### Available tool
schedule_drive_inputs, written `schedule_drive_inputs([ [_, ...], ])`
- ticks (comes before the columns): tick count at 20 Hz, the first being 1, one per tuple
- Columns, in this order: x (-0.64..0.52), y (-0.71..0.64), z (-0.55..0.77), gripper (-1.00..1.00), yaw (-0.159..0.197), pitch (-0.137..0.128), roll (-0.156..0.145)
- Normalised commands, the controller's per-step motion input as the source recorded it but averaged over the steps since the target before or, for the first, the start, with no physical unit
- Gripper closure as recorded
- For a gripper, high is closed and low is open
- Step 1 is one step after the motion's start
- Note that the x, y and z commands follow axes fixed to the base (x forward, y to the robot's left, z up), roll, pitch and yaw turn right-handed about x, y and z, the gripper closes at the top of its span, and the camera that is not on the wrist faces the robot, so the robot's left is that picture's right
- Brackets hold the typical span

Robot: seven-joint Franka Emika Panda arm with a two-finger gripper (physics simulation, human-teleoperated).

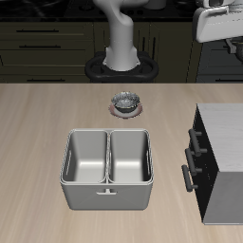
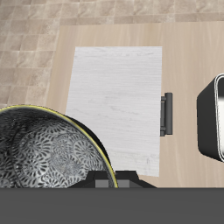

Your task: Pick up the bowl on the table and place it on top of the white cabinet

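Note:
The bowl (image 2: 39,153), shiny grey metal with a dark mottled inside, fills the wrist view close to the camera, and my gripper (image 2: 107,182) is shut on its rim. Far below it lies the white cabinet's pale top (image 2: 118,96), with a dark bar handle (image 2: 166,114) at its front. In the exterior view my gripper (image 1: 228,36) hangs high above the white cabinet (image 1: 226,133), partly cut by the frame edge. The bowl itself does not show clearly there.
A look-alike bowl on a pinkish-red saucer (image 1: 124,102) sits on the table (image 1: 38,123) in front of the robot's base. A grey metal double bin (image 1: 106,163) stands near the front edge beside the cabinet, and its rim (image 2: 214,118) shows in the wrist view.

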Motion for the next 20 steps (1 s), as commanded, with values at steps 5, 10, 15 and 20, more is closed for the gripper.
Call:
schedule_drive_inputs([
  [5, 0.18, -0.07, -0.05, 1.0, 0.012, 0.002, -0.034],
  [10, 0.16, -0.08, -0.14, 1.0, 0.013, 0.009, -0.02],
  [15, 0.14, -0.12, -0.18, 1.0, 0.013, 0.022, -0.021],
  [20, 0.08, -0.07, -0.14, 1.0, 0.006, 0.018, -0.008],
])
